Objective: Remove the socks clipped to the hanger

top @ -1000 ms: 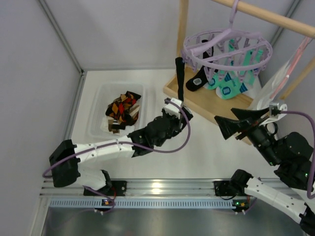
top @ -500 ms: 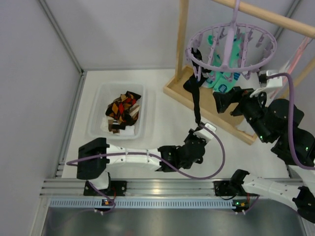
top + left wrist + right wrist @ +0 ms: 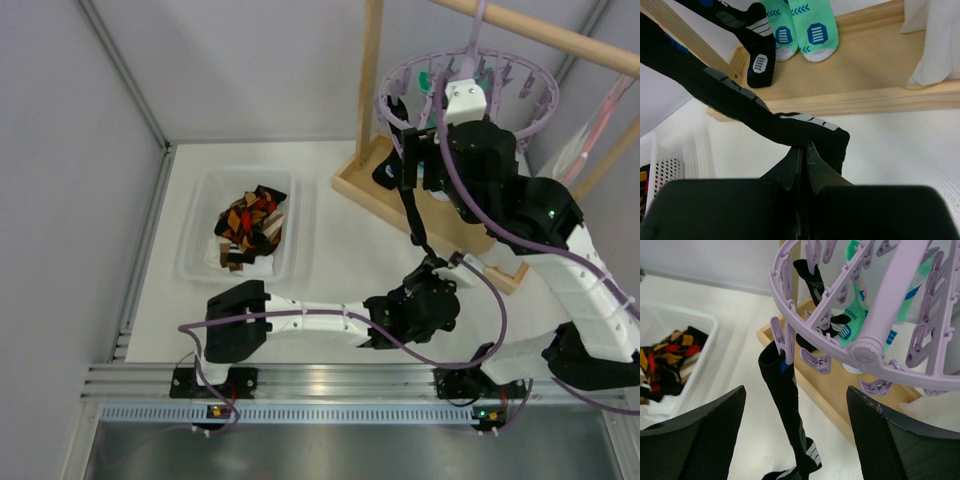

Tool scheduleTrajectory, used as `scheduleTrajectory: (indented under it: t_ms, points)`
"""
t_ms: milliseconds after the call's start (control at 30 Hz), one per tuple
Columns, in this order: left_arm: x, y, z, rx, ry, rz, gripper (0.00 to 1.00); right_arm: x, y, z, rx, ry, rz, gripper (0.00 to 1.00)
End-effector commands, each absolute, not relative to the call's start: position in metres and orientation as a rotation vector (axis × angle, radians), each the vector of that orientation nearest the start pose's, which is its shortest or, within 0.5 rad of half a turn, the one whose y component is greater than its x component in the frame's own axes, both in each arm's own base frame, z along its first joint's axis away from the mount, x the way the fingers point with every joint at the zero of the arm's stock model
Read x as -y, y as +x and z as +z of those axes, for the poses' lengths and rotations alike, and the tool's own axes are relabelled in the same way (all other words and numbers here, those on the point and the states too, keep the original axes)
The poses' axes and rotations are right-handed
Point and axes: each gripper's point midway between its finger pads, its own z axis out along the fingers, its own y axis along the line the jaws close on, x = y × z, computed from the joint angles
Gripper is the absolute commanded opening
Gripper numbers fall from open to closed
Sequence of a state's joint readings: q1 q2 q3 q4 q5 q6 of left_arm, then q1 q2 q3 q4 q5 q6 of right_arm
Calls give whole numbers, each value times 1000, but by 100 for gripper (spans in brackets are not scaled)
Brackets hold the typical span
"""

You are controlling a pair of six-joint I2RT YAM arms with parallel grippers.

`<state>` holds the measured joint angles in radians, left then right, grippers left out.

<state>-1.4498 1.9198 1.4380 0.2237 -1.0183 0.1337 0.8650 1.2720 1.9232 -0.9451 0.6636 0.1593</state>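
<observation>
1. The white table (image 3: 330,250) bears everything, with the arm bases at its near edge.
2. The wooden rack frame (image 3: 372,70) stands at the back right, its flat base (image 3: 865,75) on the table.
3. The right gripper (image 3: 796,390) is raised to the level of the hanger. Its jaws are spread wide, one on each side of the long black sock, and neither touches it.
4. The left gripper (image 3: 802,150) sits low over the table in front of the rack base, jaws pressed together on the sock's lower end.
5. The hanger (image 3: 890,300) hangs by its hook from the rack's crossbar.
6. A white basket (image 3: 195,260) sits on the table left of the rack.
7. The long black sock (image 3: 410,210) is clipped at its top by a lavender peg (image 3: 790,342) on the ring's left edge and runs taut down to the left gripper.
8. Two mint socks (image 3: 812,30) and a short black sock (image 3: 760,60) dangle from other pegs over the rack base.
9. Argyle socks (image 3: 250,225) lie heaped in the basket.
</observation>
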Motion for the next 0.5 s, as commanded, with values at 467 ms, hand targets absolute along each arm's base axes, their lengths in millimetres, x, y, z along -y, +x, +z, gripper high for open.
scheduleTrajectory:
  t_ms: [467]
  points:
    - [527,201,248,-1460,734,63,0,-173,292,448,-1831,-269,-2,74]
